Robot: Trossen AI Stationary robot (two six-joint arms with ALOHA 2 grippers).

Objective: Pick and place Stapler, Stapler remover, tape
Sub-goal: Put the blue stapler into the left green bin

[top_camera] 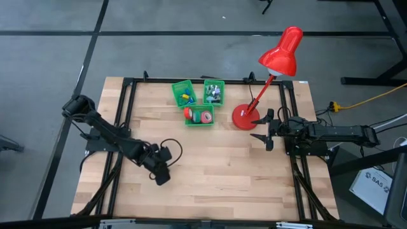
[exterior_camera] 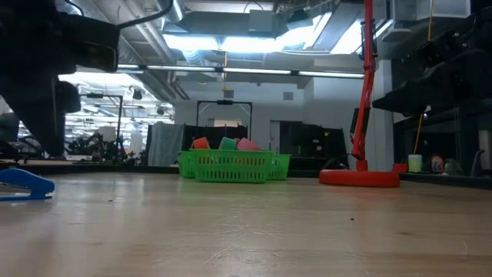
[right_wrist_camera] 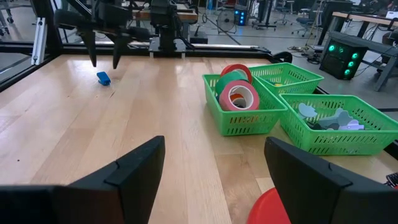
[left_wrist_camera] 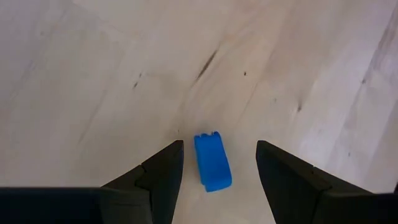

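A small blue stapler (left_wrist_camera: 212,162) lies flat on the wooden table, also showing in the low view (exterior_camera: 23,185) and the right wrist view (right_wrist_camera: 103,78). My left gripper (left_wrist_camera: 219,144) hangs open above it near the table's left near part (top_camera: 161,177), pointing down, one finger on either side and clear of it. My right gripper (right_wrist_camera: 214,180) waits open at the table's right side (top_camera: 257,129). Red, green and pink tape rolls (right_wrist_camera: 239,93) sit in one green basket (top_camera: 199,117), pale claw-like stapler removers (right_wrist_camera: 329,118) in another (top_camera: 213,93).
A third green basket (top_camera: 184,94) holds small blue, green and yellow blocky pieces. A red desk lamp (top_camera: 280,57) stands with its base (top_camera: 243,116) beside the baskets, close to my right gripper. Bare wood (top_camera: 216,165) spreads between the two arms.
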